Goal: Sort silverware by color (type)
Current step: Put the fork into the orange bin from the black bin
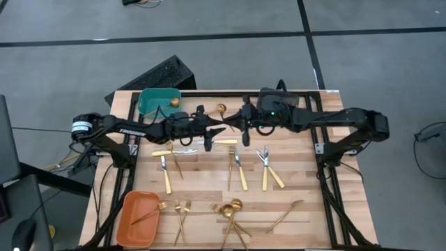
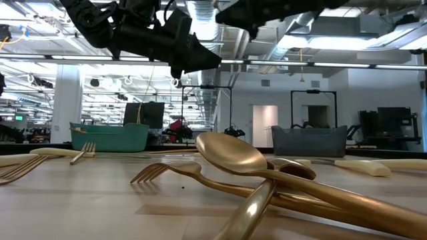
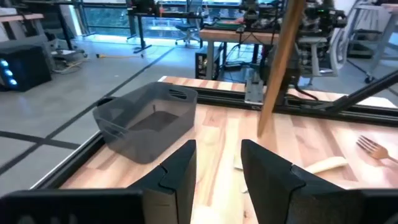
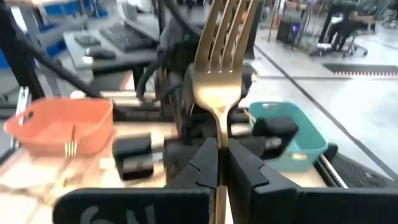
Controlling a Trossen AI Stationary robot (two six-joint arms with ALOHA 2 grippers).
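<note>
The right end effector [image 4: 217,163] is clenched on the neck of a gold fork [image 4: 219,56], tines standing straight up from the closed fingers. In the overhead view this end effector [image 1: 235,123] hangs above the far middle of the surface, and the fork's handle [image 1: 224,141] pokes out toward the left end effector [image 1: 211,130] at its nine o'clock, almost touching it. The left end effector [image 3: 217,168] has its fingers parted, with the handle [image 3: 278,62] hanging just ahead of the gap, at twelve o'clock.

The fork looks light, rigid and slick, likely to pivot in a narrow pinch. A firm hold across the flat handle, near its middle, seems safest.

The remaining silverware [image 1: 237,167] lies scattered on the surface [image 1: 300,167] toward six o'clock of both end effectors. A teal bin [image 1: 157,100] sits at ten o'clock, an orange bin [image 1: 137,217] at seven o'clock.
</note>
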